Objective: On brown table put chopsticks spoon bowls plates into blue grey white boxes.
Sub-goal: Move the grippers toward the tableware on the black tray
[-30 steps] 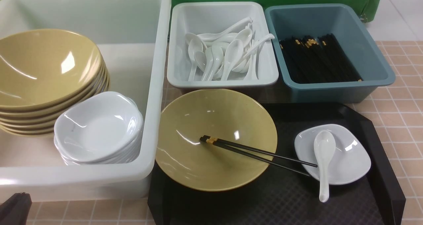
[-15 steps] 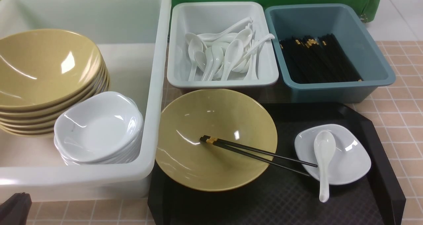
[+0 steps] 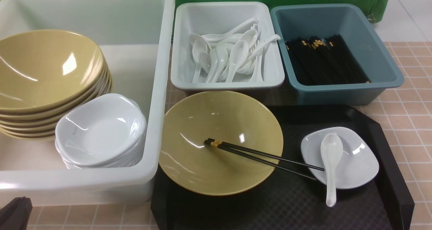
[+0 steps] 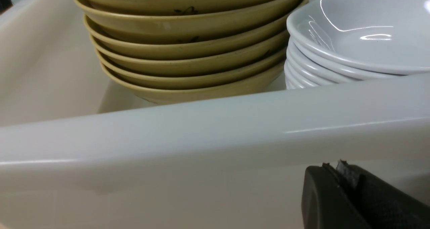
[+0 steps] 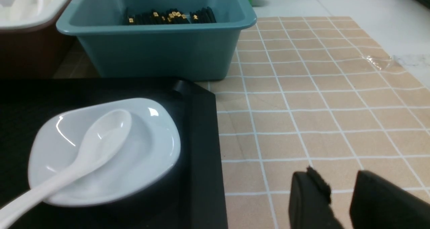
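Beside white tub [image 4: 201,128], left pincer [image 4: 336,168] pressed together; over brown table [image 5: 319,104], right pincer [image 5: 339,177] parted.

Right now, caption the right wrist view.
One spoon rests in a plate on the black tray, blue box of chopsticks beyond.

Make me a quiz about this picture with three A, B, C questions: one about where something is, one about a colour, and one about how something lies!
1. Where do the loose chopsticks rest?
A. In a cup
B. In the bowl on the tray
C. Under a towel

2. What colour is the bin full of chopsticks?
A. Blue
B. Red
C. Pink

3. How does the spoon on the plate lie?
A. Scoop down
B. Standing upright
C. Scoop up

Answers:
1 B, because their gold-banded ends sit inside the yellow bowl.
2 A, because its walls are slate blue.
3 C, because its hollow faces upward.
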`<state>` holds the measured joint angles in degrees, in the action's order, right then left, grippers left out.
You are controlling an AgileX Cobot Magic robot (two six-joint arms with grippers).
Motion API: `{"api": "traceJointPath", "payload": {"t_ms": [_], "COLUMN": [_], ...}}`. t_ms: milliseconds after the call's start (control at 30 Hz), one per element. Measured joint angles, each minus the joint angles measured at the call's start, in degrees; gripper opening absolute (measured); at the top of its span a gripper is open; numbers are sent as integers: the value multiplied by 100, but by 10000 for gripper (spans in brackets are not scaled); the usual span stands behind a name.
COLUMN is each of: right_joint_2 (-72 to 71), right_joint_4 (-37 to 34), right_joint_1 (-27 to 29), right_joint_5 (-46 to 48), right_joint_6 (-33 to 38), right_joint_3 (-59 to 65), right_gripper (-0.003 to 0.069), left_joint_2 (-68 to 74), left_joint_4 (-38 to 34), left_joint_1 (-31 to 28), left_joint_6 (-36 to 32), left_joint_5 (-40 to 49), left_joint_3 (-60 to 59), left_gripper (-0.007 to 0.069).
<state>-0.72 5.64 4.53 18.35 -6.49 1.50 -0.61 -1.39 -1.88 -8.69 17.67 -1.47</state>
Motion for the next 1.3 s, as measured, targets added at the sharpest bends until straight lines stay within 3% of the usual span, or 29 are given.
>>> {"api": "traceJointPath", "payload": {"t_ms": [333, 467, 533, 567, 633, 667, 700, 733, 800, 900, 1033, 1200, 1233, 1300], "right_joint_2": [0, 0, 0, 0, 0, 0, 0, 0, 0, 0, 0, 0, 0, 22], "right_joint_4": [0, 0, 0, 0, -157, -212, -469, -655, -876, -953, -941, -1193, -1522, -1807], "right_joint_1": [0, 0, 0, 0, 0, 0, 0, 0, 0, 0, 0, -73, -227, -501], "right_joint_5": [0, 0, 0, 0, -5, -5, -40, -47, -78, -91, -80, 73, 341, 578], "right_joint_6": [-36, -159, -605, -653, -1610, -1816, -2768, -3278, -4500, -5176, -4918, -4235, -3347, -2126], "right_joint_3": [0, 0, 0, 0, 0, 0, 0, 0, 6, 6, 6, -34, -224, -739], "right_gripper": [237, 237, 237, 237, 237, 237, 237, 237, 237, 237, 237, 237, 234, 220], "left_joint_2": [0, 0, 0, 0, 0, 0, 0, 0, 0, 0, 0, 0, 0, 163], "left_joint_4": [-93, -781, -1995, -2108, -4027, -4027, -5113, -5651, -6334, -6531, -6593, -6310, -5924, -5228], "left_joint_1": [0, 0, 0, 0, 0, 0, 0, 0, 0, 0, 0, 0, 0, 0], "left_joint_6": [20, 150, 498, 546, 1348, 1348, 1770, 1925, 2004, 1816, 1639, 617, -23, -395], "left_joint_5": [-35, -219, -428, -438, -532, -538, -579, -622, -709, -785, -787, -33, 438, 1155], "left_joint_3": [0, 0, 0, 0, 0, 0, 0, 0, 0, 0, 0, 437, 1014, 1748], "left_gripper": [1, 1, 1, 1, 1, 1, 1, 1, 1, 1, 1, 1, 1, 1]}}
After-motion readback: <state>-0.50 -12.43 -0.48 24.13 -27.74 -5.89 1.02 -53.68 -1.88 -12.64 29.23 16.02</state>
